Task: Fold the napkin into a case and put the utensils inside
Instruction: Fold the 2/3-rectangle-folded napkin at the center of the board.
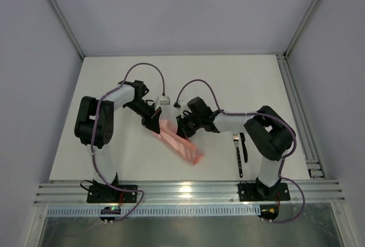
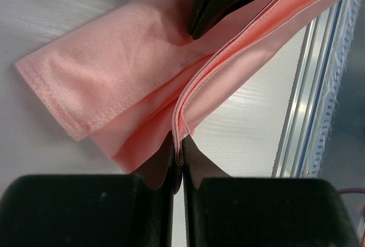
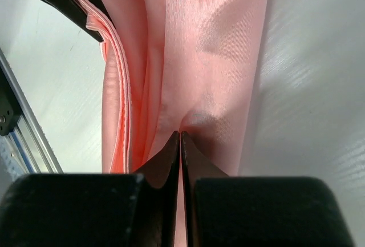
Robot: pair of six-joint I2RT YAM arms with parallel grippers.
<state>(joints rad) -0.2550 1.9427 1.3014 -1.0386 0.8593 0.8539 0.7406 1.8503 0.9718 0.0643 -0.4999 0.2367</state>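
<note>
Left hand (image 2: 178, 147) clamps the napkin (image 2: 114, 70) by its stacked hem, right hand (image 3: 180, 137) presses its middle on the counter (image 1: 228, 81), so move both together, keeping layers aligned, clear of the utensils (image 1: 239, 156).

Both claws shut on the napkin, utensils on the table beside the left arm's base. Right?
No. The utensils lie on the table beside the right arm's base, not the left; the top external view shows it. The left claw is shut on the napkin; the right claw is shut, empty, on top of it.
</note>
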